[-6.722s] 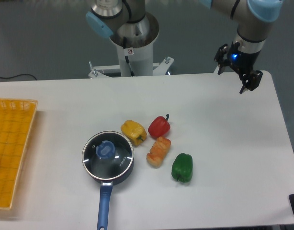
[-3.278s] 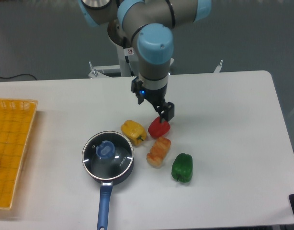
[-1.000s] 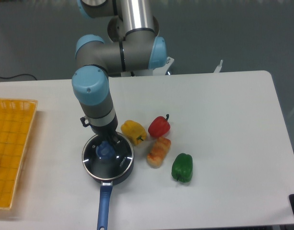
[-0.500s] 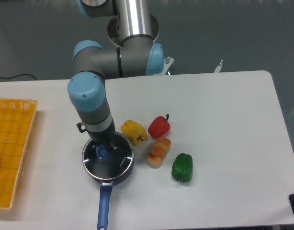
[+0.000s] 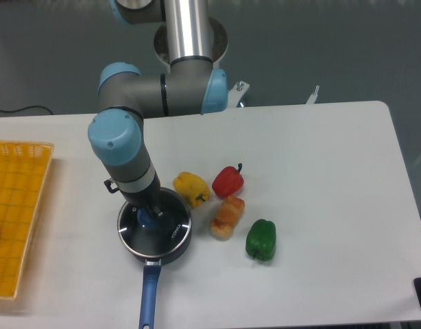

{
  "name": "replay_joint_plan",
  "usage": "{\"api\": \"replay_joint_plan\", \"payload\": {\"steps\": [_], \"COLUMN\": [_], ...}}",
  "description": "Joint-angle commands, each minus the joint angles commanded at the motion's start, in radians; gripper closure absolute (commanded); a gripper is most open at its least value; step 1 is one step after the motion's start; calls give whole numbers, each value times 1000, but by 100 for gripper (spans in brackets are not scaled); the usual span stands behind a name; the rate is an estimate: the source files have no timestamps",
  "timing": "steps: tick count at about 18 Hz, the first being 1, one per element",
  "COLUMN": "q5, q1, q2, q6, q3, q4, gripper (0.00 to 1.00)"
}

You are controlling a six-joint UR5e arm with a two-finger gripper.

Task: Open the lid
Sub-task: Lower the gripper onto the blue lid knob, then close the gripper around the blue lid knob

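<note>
Glass lid [image 5: 171, 228] seated flat on dark blue saucepan [image 5: 155, 248], metal rim matching pan mouth. Light-blue knob [image 5: 149, 220] at lid centre, partly hidden under gripper [image 5: 150, 218]. Gripper down on knob, fingers either side of it; how far apart, or whether clamped, cannot tell. Pan handle [image 5: 149, 295] runs toward camera from gripper. Yellow pepper [image 5: 190, 188] just right of gripper; red pepper [image 5: 228, 181], orange piece [image 5: 226, 217], green pepper [image 5: 261, 239] further right. Yellow basket [image 5: 17, 216] far left on white table [image 5: 320, 171].
</note>
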Motion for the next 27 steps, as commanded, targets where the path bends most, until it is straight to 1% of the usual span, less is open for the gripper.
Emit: {"api": "replay_joint_plan", "payload": {"steps": [13, 27], "q5": [-2, -14], "q1": [0, 11], "q2": [-28, -26], "q6": [5, 15], "q3": [0, -15], "q4": [0, 11], "gripper": [0, 0]}}
